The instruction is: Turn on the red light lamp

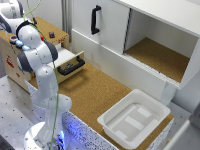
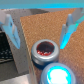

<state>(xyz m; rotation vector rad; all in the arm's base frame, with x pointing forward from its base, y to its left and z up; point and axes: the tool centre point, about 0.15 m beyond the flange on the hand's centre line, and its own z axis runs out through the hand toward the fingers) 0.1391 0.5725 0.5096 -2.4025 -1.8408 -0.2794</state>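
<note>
In the wrist view the red lamp (image 2: 44, 49) is a round dark-red dome in a silver ring, set into a cork-topped box (image 2: 47, 25). It looks unlit. Beside it a blue lamp (image 2: 59, 74) glows brightly. My gripper (image 2: 40, 44) hovers over the red lamp, open, one pale finger (image 2: 12, 29) on each side of it and nothing held. In the exterior view the arm (image 1: 37, 55) leans over the wooden box (image 1: 55, 30) at the exterior view's left, and its own links hide the hand but not the lamps.
An open drawer with a black handle (image 1: 71, 66) juts from the box beside the arm. A white tub (image 1: 132, 120) sits on the cork counter (image 1: 92, 92). Behind stand a white cabinet with a black handle (image 1: 95, 20) and an open compartment (image 1: 160, 55).
</note>
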